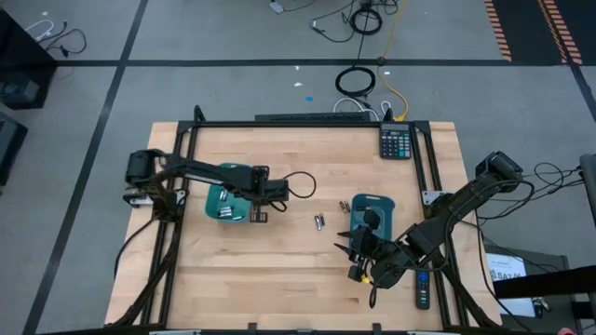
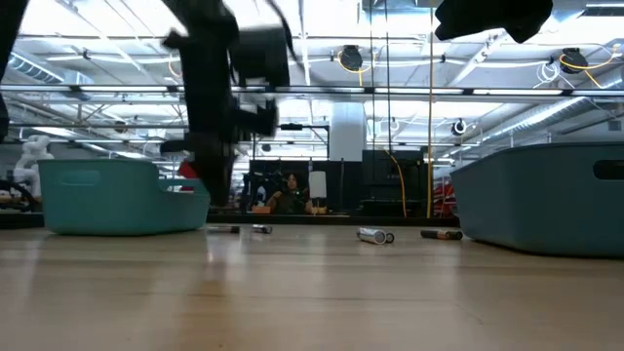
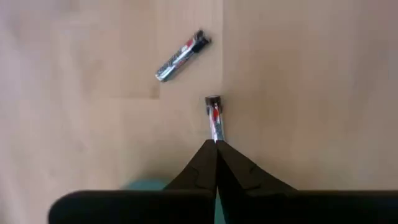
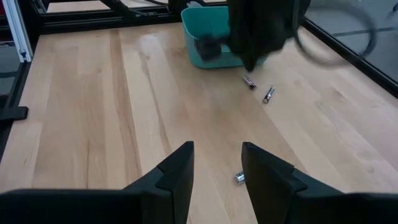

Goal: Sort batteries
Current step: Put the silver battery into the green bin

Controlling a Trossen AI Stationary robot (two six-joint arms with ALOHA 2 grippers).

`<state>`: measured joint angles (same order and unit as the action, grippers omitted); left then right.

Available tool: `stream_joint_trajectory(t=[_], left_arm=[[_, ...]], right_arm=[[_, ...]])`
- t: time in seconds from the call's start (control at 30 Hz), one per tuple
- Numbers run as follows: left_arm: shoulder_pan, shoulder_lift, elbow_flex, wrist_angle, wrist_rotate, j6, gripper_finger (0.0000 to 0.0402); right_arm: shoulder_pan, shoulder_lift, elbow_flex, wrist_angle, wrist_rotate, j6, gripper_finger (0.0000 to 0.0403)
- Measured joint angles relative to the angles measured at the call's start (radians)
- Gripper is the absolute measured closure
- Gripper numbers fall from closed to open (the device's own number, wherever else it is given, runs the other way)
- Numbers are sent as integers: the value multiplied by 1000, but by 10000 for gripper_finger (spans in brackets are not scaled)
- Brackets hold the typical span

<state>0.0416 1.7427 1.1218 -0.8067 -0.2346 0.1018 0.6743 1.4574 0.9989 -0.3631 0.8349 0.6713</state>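
Left gripper: fingers pressed fully together, tips in the air above the counter, near 1 thin battery lying on the counter beside the left teal tray, a 2nd battery lying apart just beyond. Right gripper: fingers part-open, holding nothing, above the bare counter beside the right teal tray. Only the right wrist view shows 1 small silvery battery between its fingers; only the high view shows silvery batteries inside the left tray.
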Motion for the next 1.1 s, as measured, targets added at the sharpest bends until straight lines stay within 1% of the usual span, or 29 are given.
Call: stream_joint_trajectory(t=[0.17,0.27,0.37,0.47,0.53,0.6,0.67,0.8,0.9,1.1], left_arm=[[-41,-138,64,-204,-4,-89,397],[-56,-215,66,-273,-20,-141,398],[-75,-270,65,-387,-25,-196,399],[-79,-317,40,-471,4,-240,399],[-78,-335,7,-485,41,-240,399],[-79,-352,-31,-475,52,-210,399],[-80,-370,-69,-472,52,-188,399],[-79,-406,-145,-408,32,-133,398],[-79,-417,-174,-372,-9,-141,375],[-90,-418,-171,-369,-67,-118,288]], right_arm=[[0,0,0,-2,0,5,277],[0,0,0,-3,0,5,277],[0,0,0,-2,0,8,277],[0,0,0,-2,0,8,277],[0,0,0,-2,0,8,277],[0,0,0,-2,0,8,277],[0,0,0,-2,0,8,277],[0,0,0,-7,-2,13,277],[1,0,0,-7,-4,13,277],[1,0,0,-8,-4,15,277]])
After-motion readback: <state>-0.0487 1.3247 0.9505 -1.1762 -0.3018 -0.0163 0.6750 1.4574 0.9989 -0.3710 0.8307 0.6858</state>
